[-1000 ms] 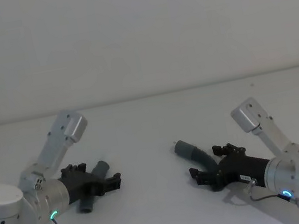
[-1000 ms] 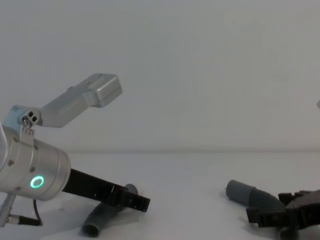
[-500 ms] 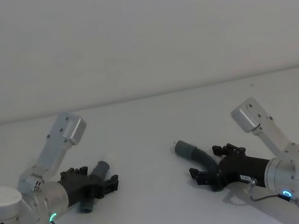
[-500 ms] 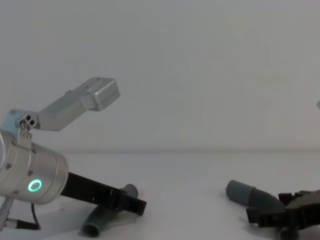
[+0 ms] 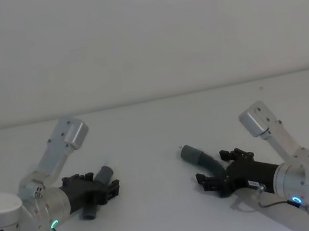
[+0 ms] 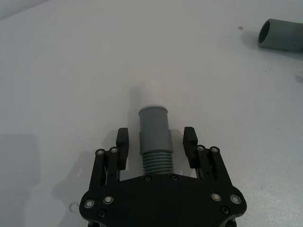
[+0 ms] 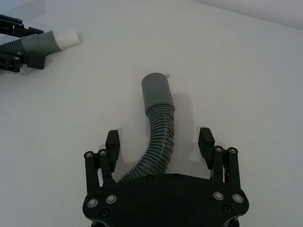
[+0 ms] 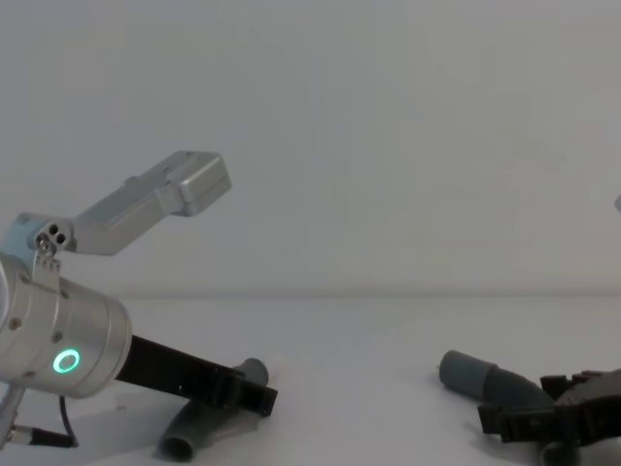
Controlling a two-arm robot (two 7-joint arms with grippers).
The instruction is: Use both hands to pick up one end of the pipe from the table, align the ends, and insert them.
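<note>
End effectors wide, left (image 6: pixel 156 135) astride shorter pipe (image 6: pixel 154 118); right (image 7: pixel 159 136) astride longer pipe (image 7: pixel 156 92)

- Can't see the middle of the shorter hose (image 5: pixel 105 174) in the head view, buried under the left gripper (image 5: pixel 113 191). Only getting bits on either side.
- Left wrist view: no following the ribbed part past the gripper body, and barely making out the pale tip (image 6: pixel 150 92) against the white counter (image 6: pixel 57 71).
- Right wrist view: no seeing the back stretch of the longer hose (image 7: pixel 159 124), tucked under the right gripper (image 7: pixel 158 135). No telling where that end sits.
- Chest view: cut off at the bottom-right corner, both that gripper and the hose's near end.
- Also clipped by the frame edge in the left wrist view: the longer hose's wide cuff (image 6: pixel 280 35).
</note>
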